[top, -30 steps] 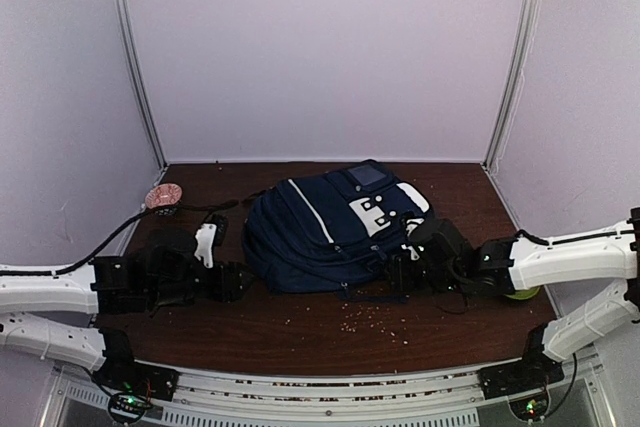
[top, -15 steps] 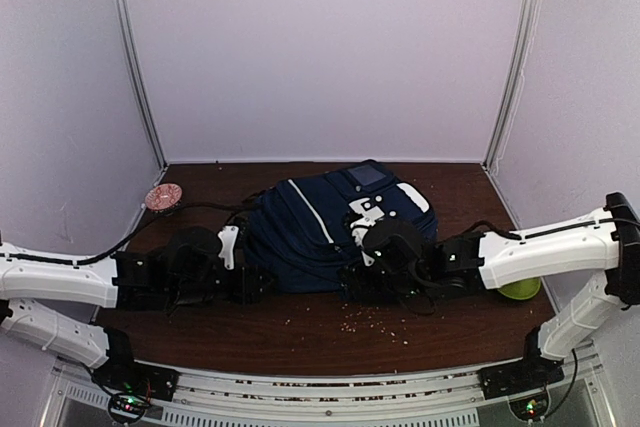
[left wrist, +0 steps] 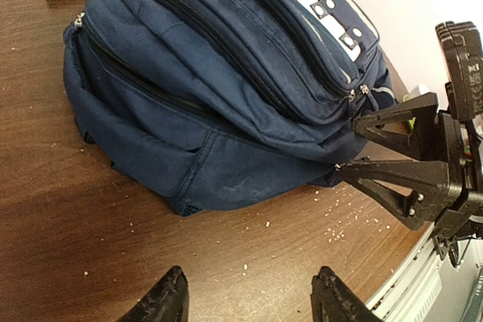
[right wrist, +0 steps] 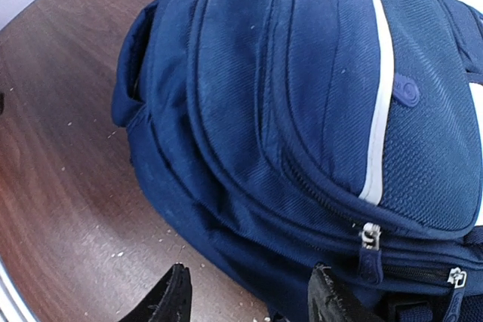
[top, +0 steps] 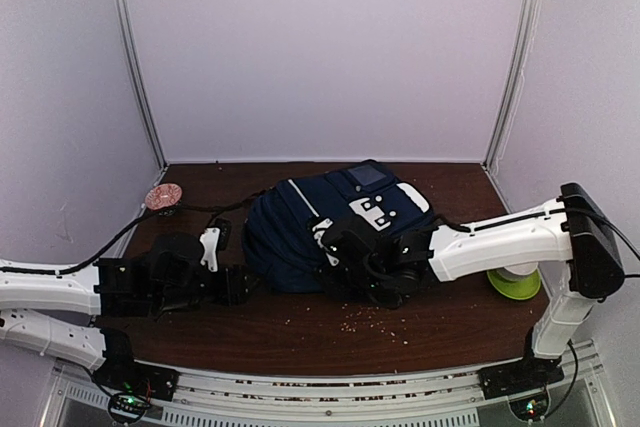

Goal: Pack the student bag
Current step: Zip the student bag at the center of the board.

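The student bag (top: 330, 219), navy with white stripes and patches, lies on the brown table (top: 300, 332). My left gripper (top: 236, 285) stands open just left of the bag, low over the wood. In the left wrist view the student bag (left wrist: 211, 73) lies ahead of the left gripper (left wrist: 250, 292), which holds nothing. My right gripper (top: 340, 247) reaches across the bag's front side. Its open jaws (right wrist: 249, 292) straddle the lower edge of the student bag (right wrist: 302, 96), near a zipper pull (right wrist: 370, 237). The right gripper (left wrist: 377, 156) touches the fabric with spread fingertips.
A green dish (top: 515, 283) sits at the right behind the right arm. A pink round object (top: 163, 195) lies at the back left corner, with a black cable (top: 130, 227) trailing near it. Pale crumbs (top: 375, 317) are scattered in front of the bag.
My right arm swung left along the bag's front, from its right corner to its left part, jaws narrowing a little. The left gripper moved toward the bag, then drew back.
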Tool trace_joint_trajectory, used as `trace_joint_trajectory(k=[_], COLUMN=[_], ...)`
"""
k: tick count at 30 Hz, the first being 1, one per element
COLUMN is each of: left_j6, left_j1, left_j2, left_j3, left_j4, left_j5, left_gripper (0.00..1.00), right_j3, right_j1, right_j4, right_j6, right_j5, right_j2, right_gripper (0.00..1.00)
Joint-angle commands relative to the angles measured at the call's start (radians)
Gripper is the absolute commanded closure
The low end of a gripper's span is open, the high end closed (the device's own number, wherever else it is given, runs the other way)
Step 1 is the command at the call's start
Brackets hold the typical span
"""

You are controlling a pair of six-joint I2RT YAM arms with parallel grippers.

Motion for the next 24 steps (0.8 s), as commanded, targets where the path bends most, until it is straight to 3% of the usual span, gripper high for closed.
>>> trace_joint_trajectory(k=[1, 6, 9, 18, 24], left_j6=[-0.004, -0.002, -0.003, 0.019, 0.054], left_j1=[-0.005, -0.005, -0.005, -0.004, -0.005], left_j2=[0.003, 0.01, 0.001, -0.001, 0.032], left_j3=[-0.008, -0.003, -0.005, 0.004, 0.033], left_j4=[0.005, -0.002, -0.011, -0.025, 0.003], left_j5=[-0.024, -0.024, -0.027, -0.031, -0.018], left_gripper=[0.05, 0.05, 0.05, 0.05, 0.05], right_j3=[0.067, 0.161, 0.183, 0.223, 0.244], right_j1=[-0.006, -0.012, -0.023, -0.03, -0.044], right_j4=[-0.017, -0.075, -0.075, -0.1, -0.1], right_j6=[-0.007, -0.01, -0.009, 0.002, 0.045], right_j5=[0.092, 0.182, 0.182, 0.192, 0.145], right_j2=[0.038, 0.117, 0.141, 0.136, 0.051], right_gripper=[0.46, 0.45, 0.52, 1.0, 1.0])
